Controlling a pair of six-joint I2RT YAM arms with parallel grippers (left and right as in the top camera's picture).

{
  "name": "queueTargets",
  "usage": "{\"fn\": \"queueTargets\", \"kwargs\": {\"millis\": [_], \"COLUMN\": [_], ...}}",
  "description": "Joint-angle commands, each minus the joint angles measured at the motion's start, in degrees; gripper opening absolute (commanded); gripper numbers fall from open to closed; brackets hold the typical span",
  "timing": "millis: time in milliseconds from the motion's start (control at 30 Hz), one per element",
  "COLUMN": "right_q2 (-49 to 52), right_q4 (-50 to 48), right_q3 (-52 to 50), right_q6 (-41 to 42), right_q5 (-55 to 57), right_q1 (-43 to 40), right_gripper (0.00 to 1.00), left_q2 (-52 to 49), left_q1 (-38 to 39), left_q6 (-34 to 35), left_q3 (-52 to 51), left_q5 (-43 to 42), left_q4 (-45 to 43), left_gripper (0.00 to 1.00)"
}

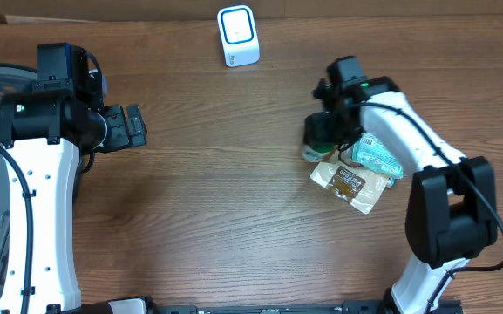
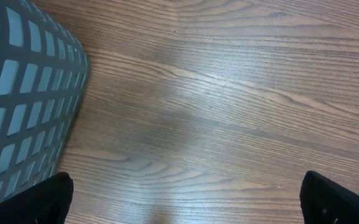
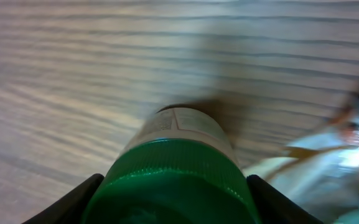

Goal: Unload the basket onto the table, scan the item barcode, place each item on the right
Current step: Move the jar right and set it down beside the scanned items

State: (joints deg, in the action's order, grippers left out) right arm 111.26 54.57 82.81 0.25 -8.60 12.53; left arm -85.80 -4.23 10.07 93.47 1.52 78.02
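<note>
A bottle with a green cap (image 3: 173,177) and a white label fills the right wrist view. My right gripper (image 3: 173,208) is shut on that cap, with a black finger (image 3: 73,205) pressed against each side. From overhead the bottle (image 1: 316,139) sits under the right gripper (image 1: 331,118), right of centre. The white scanner with a blue-ringed window (image 1: 238,36) stands at the table's far edge. My left gripper (image 1: 136,127) hovers at the left, open and holding nothing. In the left wrist view its fingertips (image 2: 48,199) stand wide apart over bare wood.
A teal packet (image 1: 379,157) and a tan snack packet (image 1: 349,184) lie just right of the bottle, under the right arm. A grey lattice basket (image 2: 23,93) stands at the table's left edge, close to the left arm.
</note>
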Motion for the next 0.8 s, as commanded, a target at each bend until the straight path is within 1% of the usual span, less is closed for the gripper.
{"fn": "queueTargets", "kwargs": {"millis": [0,167,300,367,400,433,467,633,767], "right_q2": [-0.09,-0.09,-0.09,-0.09,-0.09,-0.09,-0.13,-1.05,-4.35], "right_q4": [0.20,2.05,3.43,4.13,4.76,5.38,6.01,9.29,11.82], "right_q3": [-1.86,-1.86,-1.84,-1.84,-1.84,-1.77,-1.60,1.20,4.87], "right_q6": [0.44,0.42,0.42,0.42,0.44,0.44,0.44,0.44,0.46], "right_q5": [2.14,2.82,2.78,2.75,2.58,2.10,1.55,1.01,0.70], "right_q1": [-3.52,-6.38,-6.62,-6.51,-6.49,-6.51,-6.49,-6.51,-6.49], "right_gripper": [0.45,0.45,0.55,0.65,0.78,0.86,1.00,1.00,1.00], "left_q2": [-0.09,-0.09,-0.09,-0.09,-0.09,-0.09,-0.09,-0.09,-0.09], "left_q1": [-0.26,-0.26,-0.26,-0.26,-0.26,-0.26,-0.26,-0.26,-0.26], "left_q6": [-0.44,-0.44,-0.44,-0.44,-0.44,-0.44,-0.44,-0.42,-0.44], "left_q3": [0.48,0.48,0.48,0.48,0.48,0.48,0.48,0.48,0.48], "left_q5": [-0.50,-0.50,-0.50,-0.50,-0.50,-0.50,-0.50,-0.50,-0.50], "left_q4": [-0.09,-0.09,-0.09,-0.09,-0.09,-0.09,-0.09,-0.09,-0.09], "left_gripper": [1.00,1.00,0.99,1.00,1.00,0.99,1.00,0.99,1.00]}}
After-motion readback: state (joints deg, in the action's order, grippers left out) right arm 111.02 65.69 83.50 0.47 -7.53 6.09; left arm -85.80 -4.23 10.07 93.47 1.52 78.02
